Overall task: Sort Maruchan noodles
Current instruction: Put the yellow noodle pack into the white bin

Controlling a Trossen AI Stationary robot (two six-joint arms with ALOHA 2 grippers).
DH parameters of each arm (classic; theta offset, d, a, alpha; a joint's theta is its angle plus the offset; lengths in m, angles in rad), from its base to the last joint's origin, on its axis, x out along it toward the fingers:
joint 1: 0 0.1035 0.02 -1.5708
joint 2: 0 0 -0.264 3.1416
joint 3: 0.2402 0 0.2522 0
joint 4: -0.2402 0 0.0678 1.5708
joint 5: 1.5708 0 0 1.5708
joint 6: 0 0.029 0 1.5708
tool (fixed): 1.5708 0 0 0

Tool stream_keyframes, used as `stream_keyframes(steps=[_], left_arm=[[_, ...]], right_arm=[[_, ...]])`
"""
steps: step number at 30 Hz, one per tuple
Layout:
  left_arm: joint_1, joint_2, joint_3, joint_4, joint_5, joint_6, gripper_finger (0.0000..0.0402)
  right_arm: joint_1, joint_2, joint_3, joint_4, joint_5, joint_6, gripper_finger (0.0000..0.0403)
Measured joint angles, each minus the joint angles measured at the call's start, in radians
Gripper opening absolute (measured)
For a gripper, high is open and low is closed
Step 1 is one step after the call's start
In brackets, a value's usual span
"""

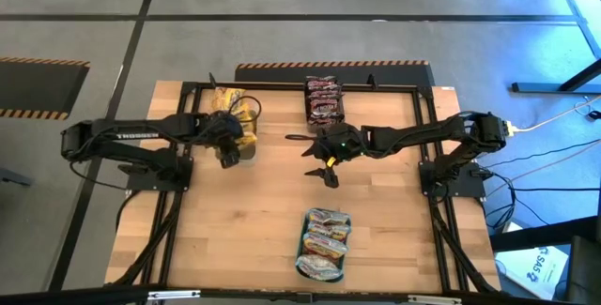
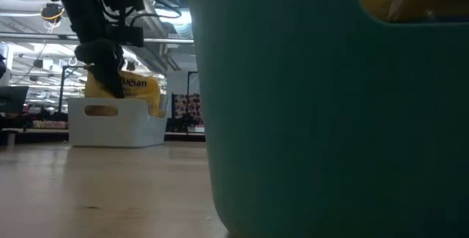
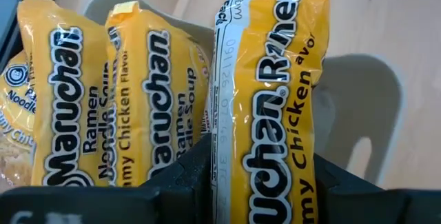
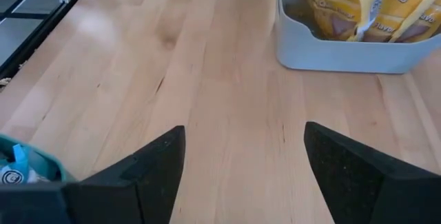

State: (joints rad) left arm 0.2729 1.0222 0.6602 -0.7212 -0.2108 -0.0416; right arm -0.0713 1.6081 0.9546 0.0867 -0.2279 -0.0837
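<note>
Left gripper (image 1: 230, 155): over the tub at the table's far left, fingers clamped on one yellow packet.
Held packet (image 3: 265, 107): yellow Maruchan chicken ramen, standing upright between the left gripper's dark fingers (image 3: 182, 176), above the tub's rim.
Tub (image 4: 331, 52): pale grey-white plastic with a cut-out handle in its side; it stands on the wooden table (image 1: 254, 221) on the left side, near the far edge.
Yellow packets in the tub (image 3: 114, 93): several more yellow chicken ramen packets stand on edge inside it, side by side, just beside the held one.
Right gripper (image 1: 329, 172): near the middle of the table, jaws spread wide with nothing between them, only bare wood under it in the right wrist view.
Dark packets (image 1: 323, 99): brown-red ramen packets lie stacked at the far edge, centre, beyond the right gripper.
Teal tray (image 1: 305, 239): at the near edge, centre; it holds pale packets with red-yellow print (image 1: 325, 241), stacked flat.
Low view: the teal tray's wall fills most of it, with the white tub well behind on the left.
</note>
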Motion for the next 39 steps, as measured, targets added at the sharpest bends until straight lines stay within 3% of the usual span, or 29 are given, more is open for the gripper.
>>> stream_keyframes(steps=[9,19,25,31,35,39], left_arm=[[0.07,0.006,-0.08,0.105,0.039,0.018,0.0127],[0.105,0.024,-0.081,0.137,0.047,0.0,0.0207],[0.097,0.057,-0.054,0.144,0.073,-0.018,0.022],[0.104,0.048,0.111,-0.013,0.046,-0.085,0.0218],[0.125,0.049,0.223,-0.17,-0.062,-0.167,0.0218],[0.171,0.049,0.299,-0.321,-0.191,-0.414,0.0218]], right_arm=[[0.0,0.0,0.0,-0.003,-0.001,0.0,0.0277],[0.0,0.0,0.0,-0.007,-0.001,-0.009,0.0277],[0.0,0.0,-0.001,-0.008,-0.001,-0.044,0.0277],[-0.014,0.0,-0.001,-0.008,0.004,-0.125,0.0277],[-0.059,-0.001,-0.001,-0.007,0.009,-0.165,0.0277],[-0.112,-0.001,-0.001,-0.009,-0.004,-0.175,0.0277]])
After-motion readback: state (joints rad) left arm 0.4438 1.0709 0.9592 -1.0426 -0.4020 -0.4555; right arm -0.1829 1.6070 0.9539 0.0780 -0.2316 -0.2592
